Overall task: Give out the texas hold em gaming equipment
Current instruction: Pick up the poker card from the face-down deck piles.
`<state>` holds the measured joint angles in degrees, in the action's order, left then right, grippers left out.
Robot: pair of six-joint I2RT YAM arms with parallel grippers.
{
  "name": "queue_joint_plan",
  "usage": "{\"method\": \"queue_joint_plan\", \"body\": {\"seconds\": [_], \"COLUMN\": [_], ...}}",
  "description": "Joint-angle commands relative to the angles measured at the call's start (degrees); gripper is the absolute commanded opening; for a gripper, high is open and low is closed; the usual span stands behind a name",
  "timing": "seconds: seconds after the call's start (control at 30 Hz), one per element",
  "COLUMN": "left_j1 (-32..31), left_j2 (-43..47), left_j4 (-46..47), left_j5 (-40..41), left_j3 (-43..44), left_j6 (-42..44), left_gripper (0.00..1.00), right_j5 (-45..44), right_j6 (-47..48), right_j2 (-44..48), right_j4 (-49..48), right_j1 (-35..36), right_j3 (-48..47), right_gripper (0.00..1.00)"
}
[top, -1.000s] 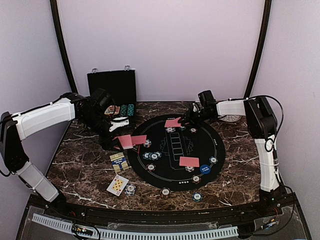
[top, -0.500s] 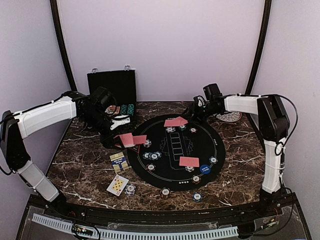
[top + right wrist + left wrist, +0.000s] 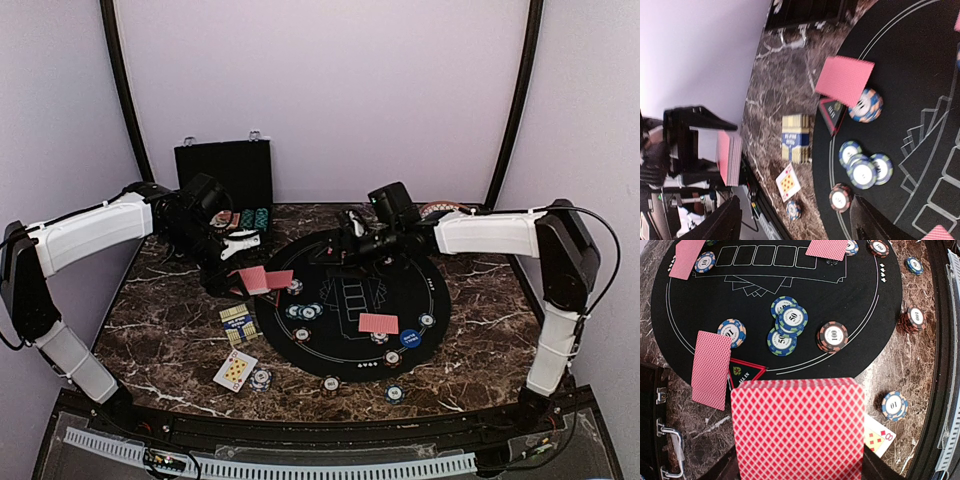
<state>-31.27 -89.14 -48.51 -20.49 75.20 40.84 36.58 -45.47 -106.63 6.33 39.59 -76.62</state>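
My left gripper [image 3: 235, 274] is shut on a deck of red-backed playing cards [image 3: 797, 430] held above the table beside the mat's left edge; the deck hides its fingers. My right gripper [image 3: 342, 245] hangs over the far part of the round black mat [image 3: 350, 345]. It stands open [image 3: 795, 220] with nothing between its fingers. Single face-down cards [image 3: 378, 323] [image 3: 711, 369] lie on the mat. Striped poker chips [image 3: 787, 322] [image 3: 392, 357] dot the mat and the marble. A blue disc [image 3: 409, 338] rests near the mat's right edge.
An open black chip case [image 3: 225, 175] stands at the back left. A blue-and-yellow card box [image 3: 237, 323] and a face-up card [image 3: 235, 370] lie on the marble left of the mat. A patterned plate [image 3: 440, 210] peeks out behind my right arm.
My right arm has swung left from the mat's far edge to over the mat's far part, its jaws opening wider, and now hides the cards lying there. The left arm and deck have not moved.
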Motion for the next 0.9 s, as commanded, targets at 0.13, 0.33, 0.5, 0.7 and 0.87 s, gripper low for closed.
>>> {"method": "queue_joint_plan", "body": {"seconds": [0.13, 0.33, 0.5, 0.7, 0.87], "left_j1": [0.33, 0.37, 0.33, 0.33, 0.31], "left_j2": [1.47, 0.95, 0.67, 0.25, -0.21], "left_j4": [-0.43, -0.62, -0.44, -0.43, -1.01], "left_j5": [-1.24, -1.63, -1.8, -2.13, -2.81], "left_j3": [2.14, 2.98, 3.17, 3.88, 4.61], "left_j6": [-0.72, -0.67, -0.67, -0.76, -0.8], "left_gripper": [0.0, 0.0, 0.0, 0.0, 0.0], "right_j5": [6.82, 8.47, 9.76, 11.3, 12.6], "right_j6": [-7.37, -8.07, -8.66, -9.25, -9.58], "right_j2": [-3.98, -7.84, -10.75, -13.62, -16.13], "right_j4": [-14.62, -15.03, -14.96, -15.37, -15.42], "right_j1": [6.55, 8.98, 9.96, 10.89, 11.72], "right_j3": [-1.08, -5.26, -8.57, -11.78, -15.05], "right_gripper": [0.77, 0.77, 0.77, 0.77, 0.77]}}
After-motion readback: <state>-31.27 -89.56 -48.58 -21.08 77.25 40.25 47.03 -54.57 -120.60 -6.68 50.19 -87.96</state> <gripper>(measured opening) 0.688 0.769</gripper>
